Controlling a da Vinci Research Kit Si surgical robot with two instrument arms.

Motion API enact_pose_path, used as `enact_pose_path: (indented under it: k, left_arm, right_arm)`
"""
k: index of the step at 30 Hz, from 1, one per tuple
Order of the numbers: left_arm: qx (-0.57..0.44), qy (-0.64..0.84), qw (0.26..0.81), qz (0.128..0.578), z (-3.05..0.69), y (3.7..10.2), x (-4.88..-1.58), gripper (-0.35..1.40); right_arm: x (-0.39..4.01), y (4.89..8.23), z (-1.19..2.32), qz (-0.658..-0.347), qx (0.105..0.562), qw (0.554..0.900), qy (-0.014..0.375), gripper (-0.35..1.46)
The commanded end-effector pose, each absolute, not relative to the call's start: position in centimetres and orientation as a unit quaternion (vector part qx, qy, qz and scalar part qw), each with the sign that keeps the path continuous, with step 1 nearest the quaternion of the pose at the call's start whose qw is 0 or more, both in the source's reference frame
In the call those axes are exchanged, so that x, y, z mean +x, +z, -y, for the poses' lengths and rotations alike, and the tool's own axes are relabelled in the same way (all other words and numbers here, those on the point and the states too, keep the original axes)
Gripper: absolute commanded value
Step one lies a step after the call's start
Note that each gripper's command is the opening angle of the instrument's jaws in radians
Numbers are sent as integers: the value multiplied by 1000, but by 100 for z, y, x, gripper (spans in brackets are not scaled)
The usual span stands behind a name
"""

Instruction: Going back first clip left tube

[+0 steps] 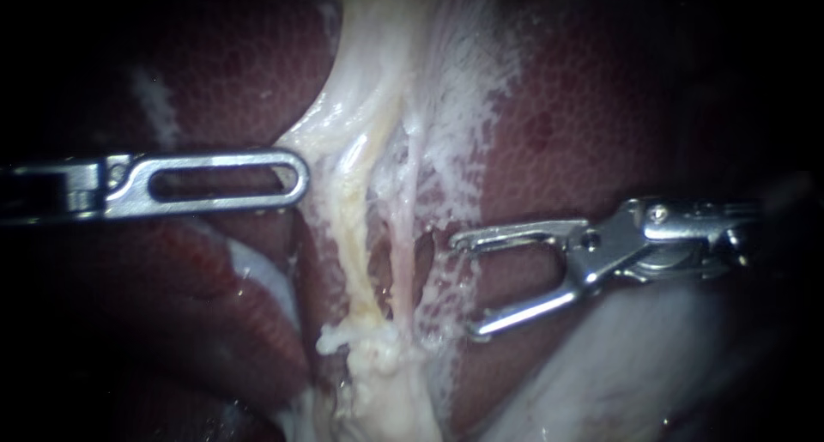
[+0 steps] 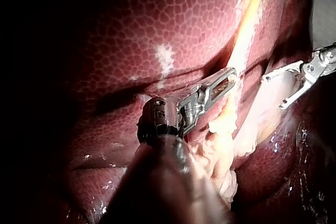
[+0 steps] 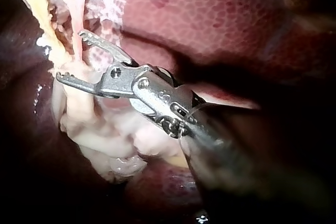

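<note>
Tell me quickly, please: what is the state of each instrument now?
Left instrument: shut, holding the edge of the pale tissue.
Right instrument: open, holding nothing.

Two bright steel instruments flank the pale tissue band (image 1: 369,193).
The left instrument (image 1: 299,176) shows, nearest the band, a long, flat, round-nosed tip with one oblong slot cut through it; farther from the band come a small round pin, blocky stepped links and a dark shaft. The right instrument (image 1: 464,285) has, nearest the band, two thin bare bars for jaws, one finely toothed along its inner edge; farther from the band they meet a plate with a round pivot screw, then a shiny knuckle with a second screw head and a dark shaft.
</note>
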State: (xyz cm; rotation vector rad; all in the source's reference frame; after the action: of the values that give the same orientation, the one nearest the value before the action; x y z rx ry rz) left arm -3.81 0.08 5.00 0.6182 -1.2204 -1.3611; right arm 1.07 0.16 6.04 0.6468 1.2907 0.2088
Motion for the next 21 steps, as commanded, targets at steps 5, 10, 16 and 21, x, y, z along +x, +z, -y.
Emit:
enact_pose_path:
  k: [5,10,16,21]
  left_arm:
    - [263,-579,571,519,-9,505,-380,-35]
    - [263,-579,572,518,-9,508,-380,-35]
    - [263,-579,572,518,-9,511,-380,-35]
    - [262,-579,573,517,-9,515,-380,-35]
  right_arm:
    - [85,584,-29,-595,275,749,89,60]
    - [70,565,-42,-598,262,753,88,60]
    - [69,556,-44,-600,258,753,84,60]
    - [68,554,-45,-604,256,750,84,60]
